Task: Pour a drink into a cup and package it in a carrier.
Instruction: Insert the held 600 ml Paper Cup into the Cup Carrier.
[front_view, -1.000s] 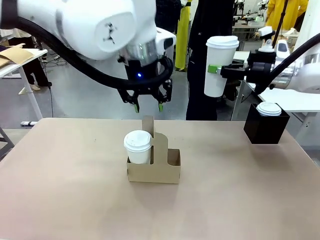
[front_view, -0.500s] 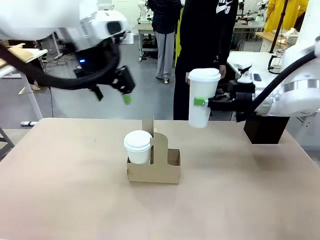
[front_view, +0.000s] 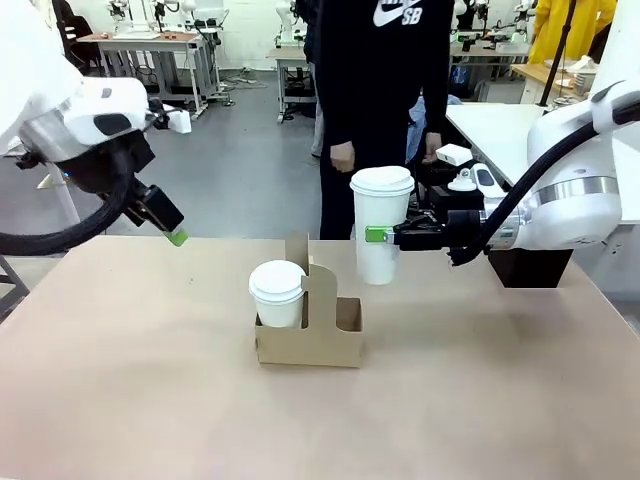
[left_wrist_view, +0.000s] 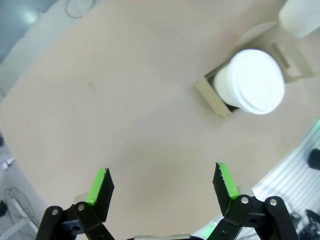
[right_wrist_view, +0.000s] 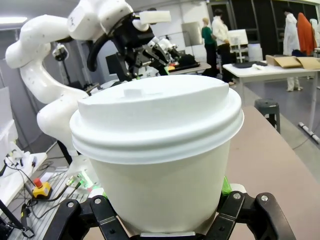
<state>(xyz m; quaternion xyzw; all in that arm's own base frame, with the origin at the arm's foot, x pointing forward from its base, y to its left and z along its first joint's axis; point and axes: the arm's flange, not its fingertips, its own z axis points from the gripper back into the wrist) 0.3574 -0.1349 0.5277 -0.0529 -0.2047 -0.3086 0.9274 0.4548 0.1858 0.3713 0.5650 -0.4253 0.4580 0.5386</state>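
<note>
A big tan table (front_view: 150, 400) fills the front of the room, and a person (front_view: 385, 90) in a dark top stands at its far side; a black box (front_view: 530, 268) sits at the table's right; the brown carrier (front_view: 310, 345) stands in the middle with a short white cup (front_view: 277, 292) in its left pocket; the right gripper (front_view: 382, 236) squeezes the tall cup (front_view: 380, 205) (lid on) by its side, in the air just above the carrier's right end; the left gripper (left_wrist_view: 161, 182) has its jaws wide apart, holding nothing.
</note>
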